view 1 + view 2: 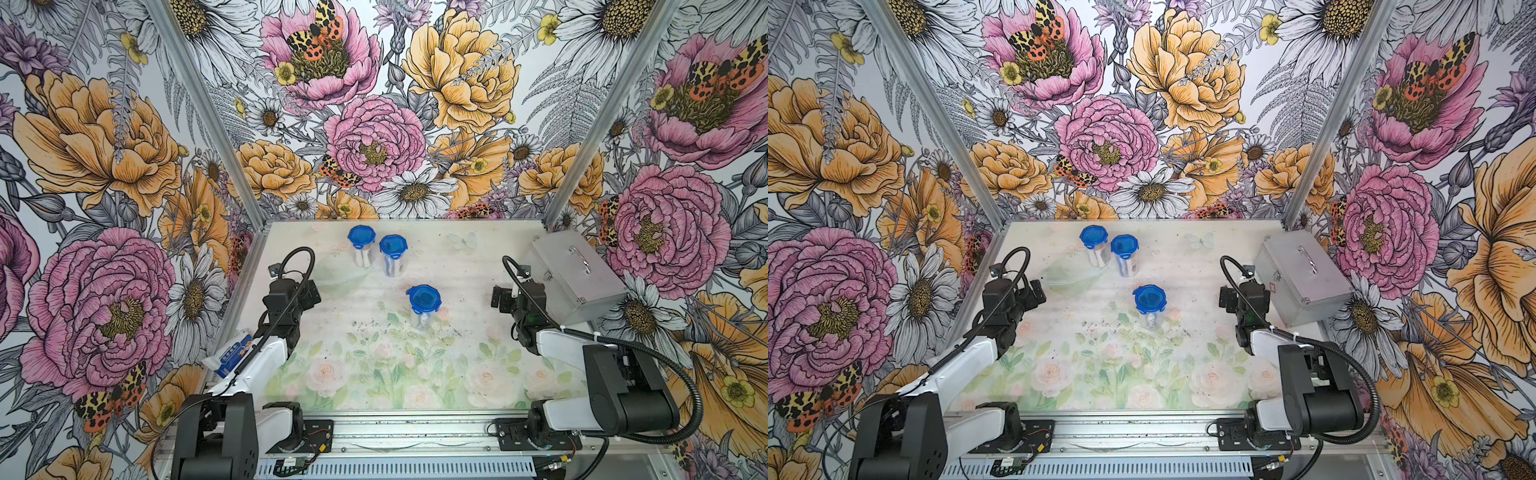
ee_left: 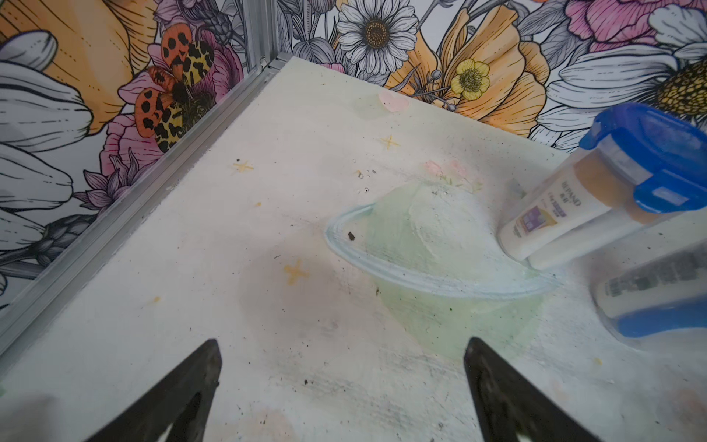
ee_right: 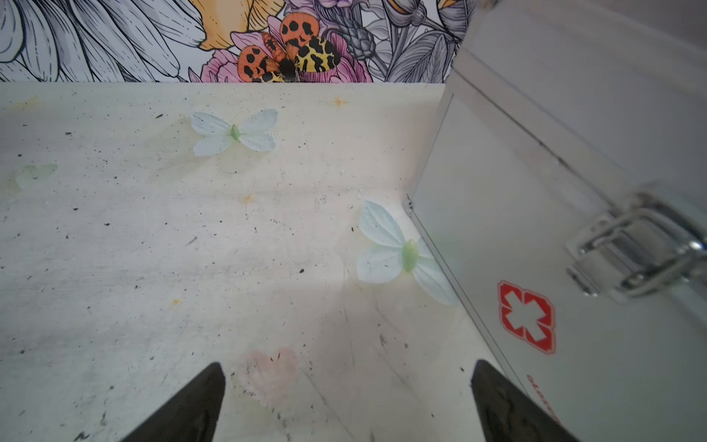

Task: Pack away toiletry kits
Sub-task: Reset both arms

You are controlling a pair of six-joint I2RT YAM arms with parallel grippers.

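Note:
Three toiletry kits stand upright on the table, each a clear cup with a blue four-tab lid. Two stand close together at the back [image 1: 361, 246] [image 1: 392, 254], and both top views show them [image 1: 1094, 244] [image 1: 1124, 254]. The third [image 1: 424, 304] [image 1: 1149, 304] stands alone near the middle. My left gripper [image 1: 313, 294] [image 2: 342, 344] is open over bare table, left of the back pair; the nearer cup [image 2: 612, 183] shows a white orange-capped bottle inside. My right gripper [image 1: 498, 297] [image 3: 349, 365] is open and empty, close beside the silver case [image 1: 577, 282].
The closed silver metal case [image 1: 1304, 278] [image 3: 574, 229], with a handle, a latch and a red cross, fills the back right corner. A white-blue packet [image 1: 232, 353] lies at the table's left edge under my left arm. Flowered walls close three sides.

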